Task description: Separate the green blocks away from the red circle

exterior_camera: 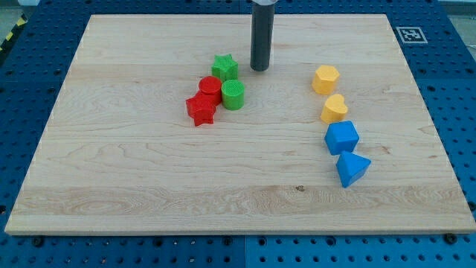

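Two green blocks [228,80], two red [204,100], two yellow [329,93], two blue [346,152]; no claw, my tip [259,68] beside green star [224,67].

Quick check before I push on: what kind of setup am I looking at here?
Likely a lab tabletop test rig: a wooden board lying on a blue perforated base, a printed marker tag at the board's top right corner, and small coloured blocks for pushing.

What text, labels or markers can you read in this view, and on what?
No readable words or numbers anywhere.
One black-and-white square fiducial marker at the wooden board's top right corner: a pattern, no letters.
The blocks and my tip carry no print.
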